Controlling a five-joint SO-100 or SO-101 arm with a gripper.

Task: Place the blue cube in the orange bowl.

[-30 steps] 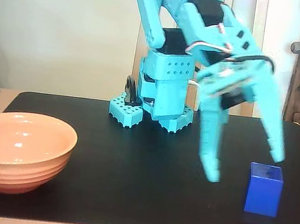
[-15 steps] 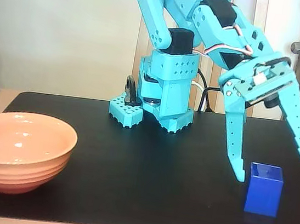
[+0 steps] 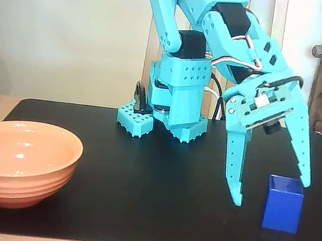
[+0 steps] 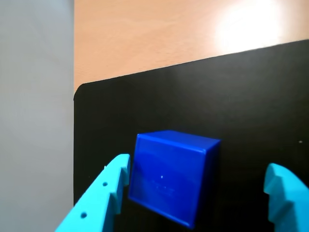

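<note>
Fixed view: the small, solid, deep-blue glossy cube (image 3: 283, 203) sits on the black matte table mat (image 3: 139, 195) at about four o'clock from the middle of the frame, resting flat and upright. The wide, round, pale orange-peach ridged bowl (image 3: 18, 162) stands on the same mat at about eight o'clock, well apart from the cube, with its opening up and nothing visible inside. At twelve o'clock the turquoise plastic robot arm's base (image 3: 171, 107) is planted at the far edge of the mat, and the arm bends over toward the cube's side.

The turquoise two-finger gripper (image 3: 271, 191) hangs tips-down with its jaws spread wide and holding nothing. One finger (image 3: 235, 166) points down at nine o'clock of the cube, near it but with a gap of mat between; the other finger's tip (image 3: 304, 175) lies near the cube's upper right corner at about one o'clock, and contact there cannot be judged from this angle.

In the wrist view the blue cube (image 4: 169, 176) fills the lower middle, turned so one edge faces the camera. The finger at seven o'clock (image 4: 104, 195) lies just beside the cube's face, and whether it touches cannot be told; the finger at five o'clock (image 4: 285, 193) is clearly apart from the cube. A pale wooden tabletop (image 4: 145, 34) lies past the mat's edge at twelve o'clock.
</note>
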